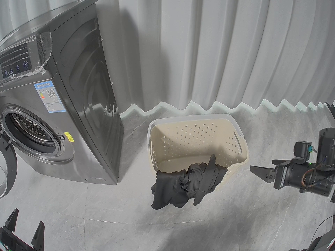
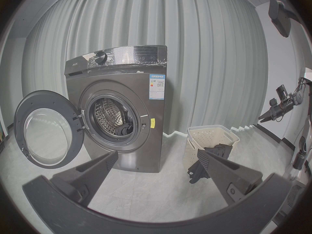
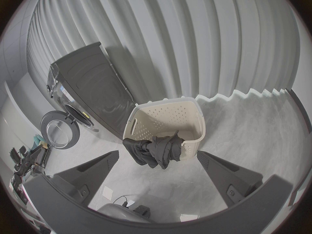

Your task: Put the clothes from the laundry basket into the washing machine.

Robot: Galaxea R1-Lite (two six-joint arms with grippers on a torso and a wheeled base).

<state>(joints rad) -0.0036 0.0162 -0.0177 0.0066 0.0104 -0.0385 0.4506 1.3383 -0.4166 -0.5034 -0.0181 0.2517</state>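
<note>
We count one washing machine, grey and front-loading, standing on the floor with its one round door swung wide open. Its front carries two stickers: a blue-and-white label with print too small for us to make out, and a small yellow sticker beside the drum opening. The control panel shows pale icons under wrinkled plastic film, and one dial sits at its end. Inside the drum lies one dark piece of clothing. One cream laundry basket stands on the floor to the right of the machine, in front of the white curtain. One bundle of dark clothes hangs over its near rim, partly inside and partly down the outer wall. The left hand hangs low in front of the machine, its two fingers spread. The right hand is well apart from the basket on its right, pointed toward it, fingers likewise spread.
</note>
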